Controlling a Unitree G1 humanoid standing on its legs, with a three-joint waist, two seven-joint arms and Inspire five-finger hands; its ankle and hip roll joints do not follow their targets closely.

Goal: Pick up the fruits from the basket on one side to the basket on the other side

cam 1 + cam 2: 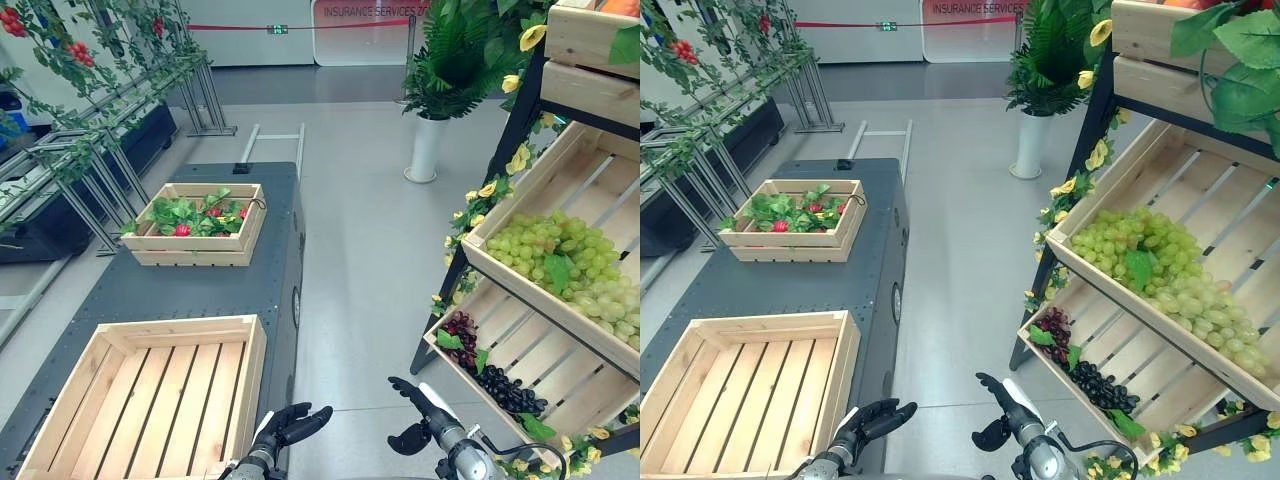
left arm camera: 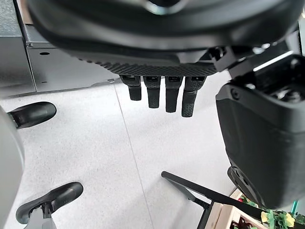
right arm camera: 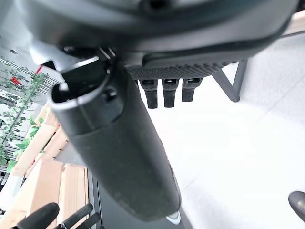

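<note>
An empty wooden crate (image 1: 180,328) sits at the near end of a dark table (image 1: 200,290). At the table's far end, a smaller crate (image 1: 195,243) holds red strawberries (image 1: 182,230) among green leaves. On my right, a slanted shelf carries green grapes (image 1: 560,265) in its middle crate and dark grapes (image 1: 505,390) in its lower one. My left hand (image 1: 290,425) hovers over the floor just past the empty crate's right corner, open and holding nothing; its fingers (image 2: 162,95) are straight. My right hand (image 1: 420,410) is open and empty too, a little left of the dark grapes.
A potted plant in a white vase (image 1: 428,148) stands on the floor behind the shelf. Metal racks with vines (image 1: 90,150) line the far left. Grey floor (image 1: 370,280) runs between the table and the shelf. Yellow flowers (image 1: 480,195) trim the shelf's frame.
</note>
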